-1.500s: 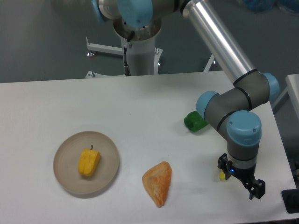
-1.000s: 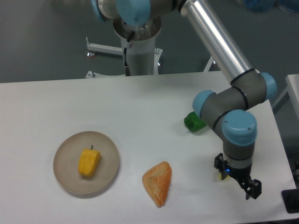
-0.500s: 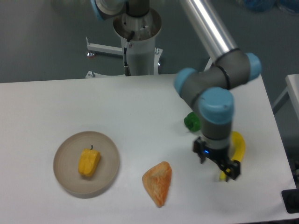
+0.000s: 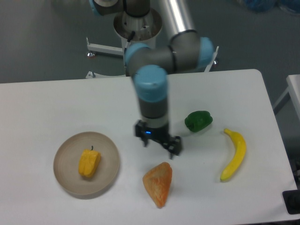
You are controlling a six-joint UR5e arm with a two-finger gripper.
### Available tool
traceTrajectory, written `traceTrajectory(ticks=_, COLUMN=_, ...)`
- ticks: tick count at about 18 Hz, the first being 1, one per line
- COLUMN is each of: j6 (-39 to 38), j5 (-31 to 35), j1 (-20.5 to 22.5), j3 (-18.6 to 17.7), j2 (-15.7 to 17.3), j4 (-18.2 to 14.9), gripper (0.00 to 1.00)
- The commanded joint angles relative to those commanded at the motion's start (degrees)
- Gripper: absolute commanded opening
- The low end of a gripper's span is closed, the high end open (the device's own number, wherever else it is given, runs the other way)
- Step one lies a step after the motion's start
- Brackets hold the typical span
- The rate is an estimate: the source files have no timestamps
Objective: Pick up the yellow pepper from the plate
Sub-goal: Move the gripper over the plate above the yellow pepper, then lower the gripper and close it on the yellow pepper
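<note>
My gripper (image 4: 159, 144): fingers spread, holding nothing, above the table.
Yellow pepper (image 4: 89, 162): on the plate (image 4: 65, 176), at my 8 o'clock.
Orange wedge (image 4: 158, 183): at my 6 o'clock.

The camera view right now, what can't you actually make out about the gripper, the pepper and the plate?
- Gripper: motion blur smears the fingers, so their exact outline is unclear.
- Gripper height: a single overhead-angled view cannot settle how far it sits above the table.
- Yellow pepper: its underside and far side are hidden by its own body; the stem is tiny.
- Plate: the patch under the pepper is covered.
</note>
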Motion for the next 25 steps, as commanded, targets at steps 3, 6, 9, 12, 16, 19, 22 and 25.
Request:
traceTrajectory(ticks=3, j6=-8.46, j5=-0.63, j1=-3.95, j3=-0.97, j2=-0.52, j4=0.7, gripper=1.0)
traceTrajectory(ticks=6, j6=-12.33, j5=-0.81, j1=-5.99, j3=-0.36, j2=-1.93, j4=1.23, gripper=1.0)
traceTrajectory(ticks=9, j6=-13.14, j5=-0.63, j1=-7.48, j3=-0.09, j2=-3.34, j4=2.11, gripper=1.0)
traceTrajectory(ticks=12, j6=-12.61, j5=-0.63, j1=-7.66, j3=0.08, j2=-4.22, j4=2.81, gripper=1.0)
traceTrajectory(ticks=16, j6=-12.35, j5=-0.28, j1=-8.54, j3=0.43, j2=-5.62, j4=3.34, gripper=1.0)
traceTrajectory(ticks=19, j6=-12.35, j5=-0.28, j1=-8.72, j3=0.43, j2=-6.06, j4=3.43, gripper=1.0)
traceTrajectory(ticks=22, j6=-12.0, j5=-0.1, j1=-9.07, j3=0.43, j2=-6.94, j4=3.52, gripper=1.0)
traceTrajectory(ticks=25, j6=-11.91, j5=-0.1, j1=-9.07, j3=0.43, j2=-7.21, j4=3.52, gripper=1.0)
